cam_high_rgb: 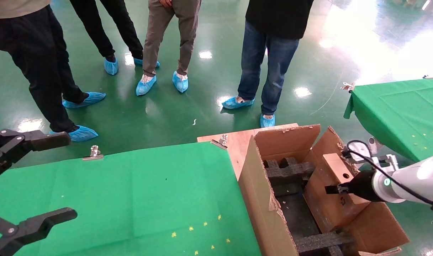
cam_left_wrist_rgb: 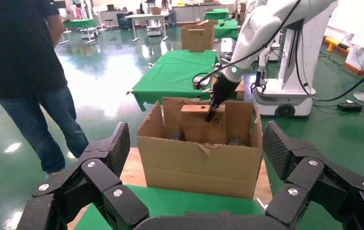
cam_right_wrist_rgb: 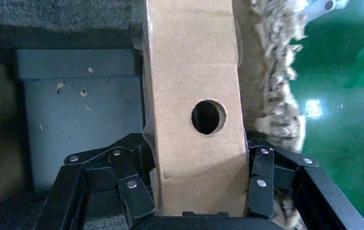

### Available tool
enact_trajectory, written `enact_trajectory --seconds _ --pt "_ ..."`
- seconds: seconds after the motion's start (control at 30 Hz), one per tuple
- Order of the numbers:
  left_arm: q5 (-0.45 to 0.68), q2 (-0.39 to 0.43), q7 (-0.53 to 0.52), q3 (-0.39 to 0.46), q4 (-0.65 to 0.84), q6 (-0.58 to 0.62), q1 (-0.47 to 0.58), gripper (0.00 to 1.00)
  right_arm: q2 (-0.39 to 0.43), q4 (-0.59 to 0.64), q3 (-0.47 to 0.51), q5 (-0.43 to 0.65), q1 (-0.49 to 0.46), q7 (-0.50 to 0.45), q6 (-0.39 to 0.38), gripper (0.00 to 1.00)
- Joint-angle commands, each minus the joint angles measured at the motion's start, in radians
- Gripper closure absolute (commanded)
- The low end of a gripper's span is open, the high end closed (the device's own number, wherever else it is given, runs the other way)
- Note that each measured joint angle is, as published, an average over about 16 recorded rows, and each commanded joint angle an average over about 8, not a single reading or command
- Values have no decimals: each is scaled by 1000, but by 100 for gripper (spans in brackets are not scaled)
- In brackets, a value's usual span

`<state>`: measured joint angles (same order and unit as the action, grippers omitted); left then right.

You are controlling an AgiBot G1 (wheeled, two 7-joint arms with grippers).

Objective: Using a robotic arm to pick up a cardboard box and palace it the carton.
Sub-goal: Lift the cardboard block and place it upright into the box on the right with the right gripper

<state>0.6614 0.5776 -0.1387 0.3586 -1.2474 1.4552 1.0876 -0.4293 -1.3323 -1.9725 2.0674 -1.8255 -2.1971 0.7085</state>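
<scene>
Clamping the right gripper on the cardboard box, holding it tilted inside the carton beside black foam; left gripper hanging spread apart above the green table.

1. The robotic arm is the robot's right arm: glossy white with a black wrist and a black cable looped along it. It reaches in from the right, over the carton's opening.
2. Its gripper has black linked fingers clamped against the two sides of the cardboard box.
3. The cardboard box is small, oblong and brown, with a round hole in one face. It stands tilted inside the carton, against the right wall.
4. The carton is large, brown and corrugated, with open torn flaps and black foam inserts inside.
</scene>
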Motion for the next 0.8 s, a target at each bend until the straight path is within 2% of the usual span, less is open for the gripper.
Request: enact_trajectory --seconds 0.03,0.37,0.8 --pt "0 0 0 0 0 0 0 0 -9 3 -3 14 13 -21 -4 100" --pt "0 0 0 0 0 0 0 0 -62 65 -13 -34 56 -37 1 100" --pt "0 0 0 0 0 0 0 0 -155 235 -16 -181 108 88 -13 100"
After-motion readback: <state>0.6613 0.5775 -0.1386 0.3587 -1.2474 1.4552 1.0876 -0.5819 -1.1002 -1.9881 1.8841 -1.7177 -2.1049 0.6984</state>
